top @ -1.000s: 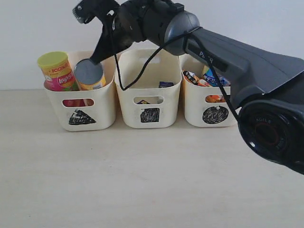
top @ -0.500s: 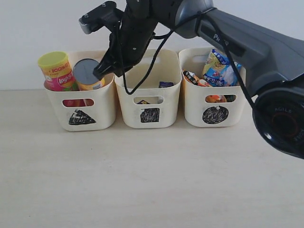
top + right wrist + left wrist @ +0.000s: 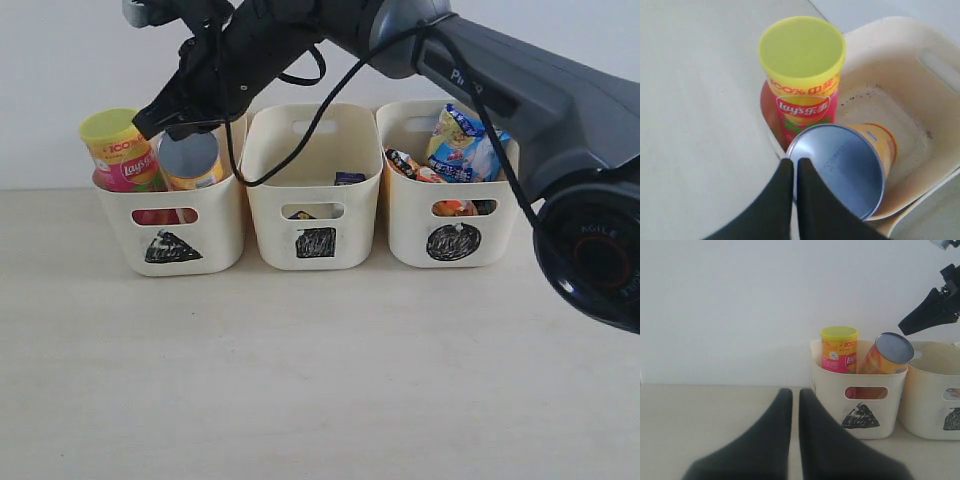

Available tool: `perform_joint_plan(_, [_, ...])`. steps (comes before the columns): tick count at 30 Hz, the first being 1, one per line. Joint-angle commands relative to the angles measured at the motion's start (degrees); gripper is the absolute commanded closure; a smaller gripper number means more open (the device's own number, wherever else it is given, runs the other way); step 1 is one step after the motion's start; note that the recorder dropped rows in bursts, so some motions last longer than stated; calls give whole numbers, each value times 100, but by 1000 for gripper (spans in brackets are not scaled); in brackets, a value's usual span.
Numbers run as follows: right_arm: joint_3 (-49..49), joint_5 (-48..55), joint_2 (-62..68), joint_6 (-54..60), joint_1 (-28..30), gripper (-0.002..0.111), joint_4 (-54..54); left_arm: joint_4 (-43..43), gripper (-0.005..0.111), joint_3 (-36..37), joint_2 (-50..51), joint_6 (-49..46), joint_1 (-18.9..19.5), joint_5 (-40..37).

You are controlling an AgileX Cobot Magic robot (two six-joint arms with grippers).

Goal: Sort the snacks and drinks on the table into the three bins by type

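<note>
Back left on the table [image 3: 300,380], the triangle bin [image 3: 215,235] has both chip tubes: pink tube [image 3: 120,150] upright, orange tube [image 3: 190,160] leaning. Just above the orange one hangs the right gripper [image 3: 792,162], pressed together, empty. And the left gripper [image 3: 795,392] is pressed together too.

in the cream bin [image 3: 920,95] a pink chip tube [image 3: 805,107] stands upright against its wall; a yellow-orange tube [image 3: 879,145] leans beside it, silvery end up. the right gripper [image 3: 793,162], fingers pressed together, hangs over the bin's rim.
</note>
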State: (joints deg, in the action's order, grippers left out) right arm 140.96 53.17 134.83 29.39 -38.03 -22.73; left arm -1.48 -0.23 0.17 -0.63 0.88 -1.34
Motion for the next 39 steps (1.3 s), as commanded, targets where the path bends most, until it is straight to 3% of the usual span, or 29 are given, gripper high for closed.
perform_joint_plan(1, [35, 551, -94, -159, 20, 109, -87, -68, 102, 23, -17, 12, 21, 7])
perform_joint_plan(7, [-11, 922, -94, -537, 20, 109, -70, -68, 102, 23, -17, 12, 21, 7])
perform_joint_plan(13, [-604, 483, -258, -526, -118, 109, -367, -68, 102, 23, -17, 12, 21, 7])
perform_joint_plan(19, [-1775, -585, -738, -394, -244, 109, -335, -68, 102, 23, -17, 12, 21, 7])
perform_joint_plan(26, [-4068, -2529, -2004, -136, -217, 109, -263, -68, 102, 23, -17, 12, 21, 7])
perform_joint_plan(32, [-6459, -3817, -3403, -135, 572, 109, -332, -68, 102, 23, -17, 12, 21, 7])
perform_joint_plan(39, [-8712, -5574, -4654, -400, 2137, 109, -563, -68, 102, 23, -17, 12, 21, 7])
